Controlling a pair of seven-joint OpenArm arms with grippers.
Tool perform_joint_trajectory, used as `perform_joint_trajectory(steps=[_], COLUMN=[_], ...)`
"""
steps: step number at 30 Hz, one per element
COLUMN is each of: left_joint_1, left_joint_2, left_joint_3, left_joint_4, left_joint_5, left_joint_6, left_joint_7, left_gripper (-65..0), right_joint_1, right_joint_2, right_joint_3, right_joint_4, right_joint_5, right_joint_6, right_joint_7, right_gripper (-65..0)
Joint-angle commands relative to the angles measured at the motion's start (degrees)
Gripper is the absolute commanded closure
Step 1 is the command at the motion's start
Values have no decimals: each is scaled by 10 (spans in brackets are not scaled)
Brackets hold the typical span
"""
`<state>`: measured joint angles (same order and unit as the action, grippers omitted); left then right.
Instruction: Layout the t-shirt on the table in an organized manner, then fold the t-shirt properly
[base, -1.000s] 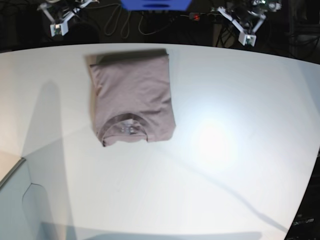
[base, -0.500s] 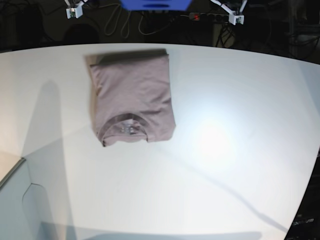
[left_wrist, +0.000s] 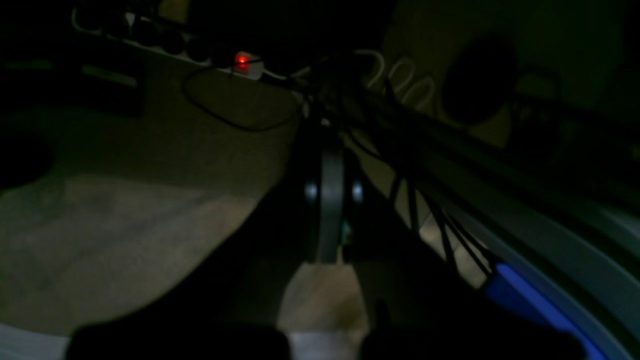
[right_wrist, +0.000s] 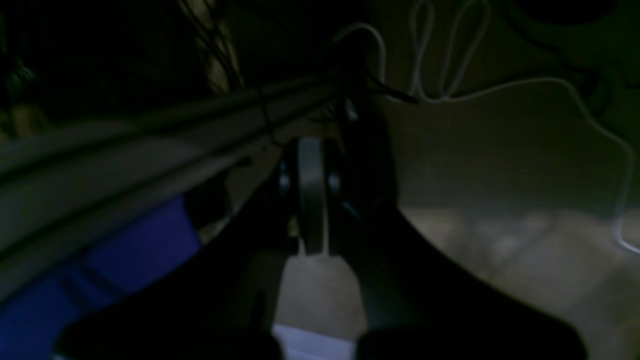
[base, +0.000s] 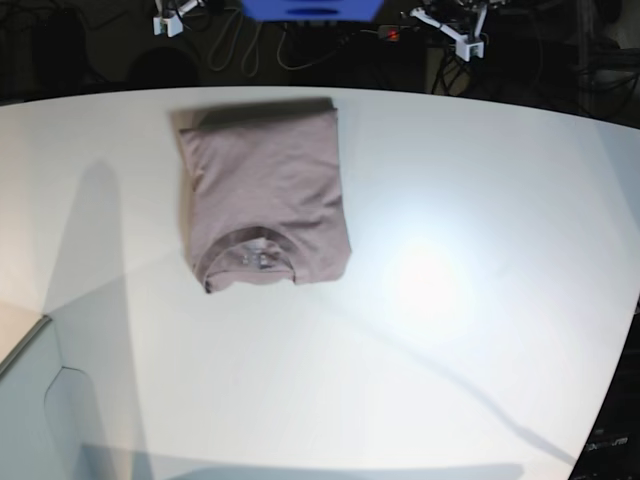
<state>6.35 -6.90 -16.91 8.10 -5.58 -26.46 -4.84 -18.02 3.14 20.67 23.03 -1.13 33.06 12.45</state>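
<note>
- T-shirt (base: 265, 195) lies folded into a compact, roughly rectangular block on the table (base: 480, 380), in the far-left part of the base view, with its round ribbed neck turned toward the near side.
- Its far edge sits just short of the table's curved far rim; its left and right edges run fairly straight, and the lower right corner sticks out a little.
- Wide bare white surface lies to the right of the shirt and in front of it; a bright glare spot (base: 428, 285) sits well apart to its right.
- Left gripper (base: 466, 42) is beyond the far rim, off the table, at the top right of the base view; its wrist view shows the jaws pressed together on nothing, above dark floor and cables (left_wrist: 400, 80).
- Right gripper (base: 168, 24) is likewise past the far rim at the top left, jaws together and empty, well clear of the shirt.
</note>
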Motion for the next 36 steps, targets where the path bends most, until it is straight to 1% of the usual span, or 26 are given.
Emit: perform_joint_trajectory(steps=[1, 2, 4, 5, 7, 8, 9, 11, 12, 14, 16, 19, 20, 26, 28, 29, 30, 32, 36], left_joint_1=[-7, -12, -23, -27, -33, -38, -44, -53, -55, -55, -55, -55, -55, -52, -52, -52, -53, -53, -54], left_joint_2=[-7, -9, -10, -10, -11, -11, -11, -11, -11, -8, -6, -6, -6, -7, -10, -11, -11, -11, -7], left_joint_3=[17, 27, 47, 53, 70, 82, 94, 122, 129, 141, 145, 142, 141, 142, 145, 145, 145, 145, 147], left_joint_4=[-8, -13, -15, -15, -11, -10, -10, -10, -11, -11, -13, -14, -15, -15, -11, -10, -10, -10, -10], left_joint_5=[0, 0, 0, 0, 0, 0, 0, 0, -1, -1, -3, -5, -5, -5, -3, -3, -3, -3, -1], left_joint_6=[-8, -8, -1, 14, 69, 88, 100, 103, 103, 108, 109, 109, 109, 109, 109, 108, 107, 107, 107], left_joint_7=[1, 6, 13, 11, 11, 10, 11, 11, 11, 11, 11, 11, 11, 11, 11, 9, 9, 9, 11], left_gripper=[0, 0, 0, 0, 0, 0, 0, 0, 0, 0, 0, 0, 0, 0, 0, 0, 0, 0, 0], right_joint_1=[-2, 3, 14, 19, 32, 37, 43, 54, 59, 64, 65, 65, 65, 65, 65, 65, 65, 65, 62], right_joint_2=[2, 2, 2, 2, 2, 0, -2, -7, -16, -27, -33, -36, -36, -43, -34, -19, -12, -6, -1], right_joint_3=[-2, -2, -3, -3, -3, -3, -3, -2, -2, -2, -2, -2, -2, -7, -37, -59, -76, -103, -116], right_joint_4=[-23, -43, -78, -89, -109, -118, -124, -137, -142, -143, -143, -143, -143, -143, -142, -142, -142, -143, -143], right_joint_5=[0, 0, -1, -1, -1, -1, -1, -1, -1, -1, -1, -1, -1, -1, -1, -1, -1, 0, 0], right_joint_6=[-7, -26, -80, -102, -157, -188, -216, -274, -301, -338, -367, -393, -397, -399, -399, -399, -400, -400, -400], right_joint_7=[20, 38, 71, 83, 99, 104, 105, 106, 106, 106, 106, 106, 106, 105, 105, 104, 103, 102, 101], right_gripper=[0, 0, 0, 0, 0, 0, 0, 0, 0, 0, 0, 0, 0, 0, 0, 0, 0, 0, 0])
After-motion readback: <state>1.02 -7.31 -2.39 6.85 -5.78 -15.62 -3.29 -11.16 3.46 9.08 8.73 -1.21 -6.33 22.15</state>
